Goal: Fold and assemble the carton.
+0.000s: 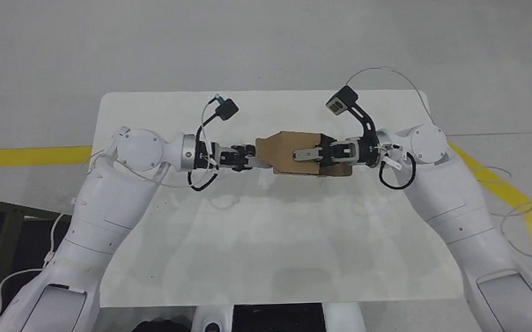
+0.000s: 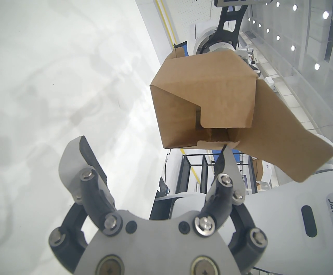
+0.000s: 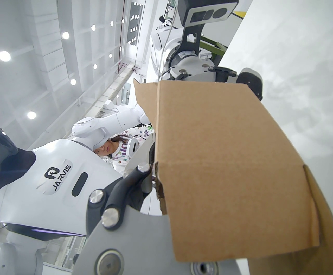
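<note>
Right gripper (image 1: pixel 303 153) is clamped on the carton (image 1: pixel 278 146), holding it over the table (image 1: pixel 251 246) between the 2 arms, I'd guess so the open end faces the other arm. Left gripper (image 2: pixel 153 145) is spread wide right at that end, 1 fingertip (image 2: pixel 227 164) touching the carton's edge. 1 long flap (image 2: pixel 281 135) sticks out unfolded. Can't see anything inside.

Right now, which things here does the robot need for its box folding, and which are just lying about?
In the job: carton, clamped in the right gripper; left gripper, open beside it.
Just there: white table underneath; yellow floor tape.
</note>
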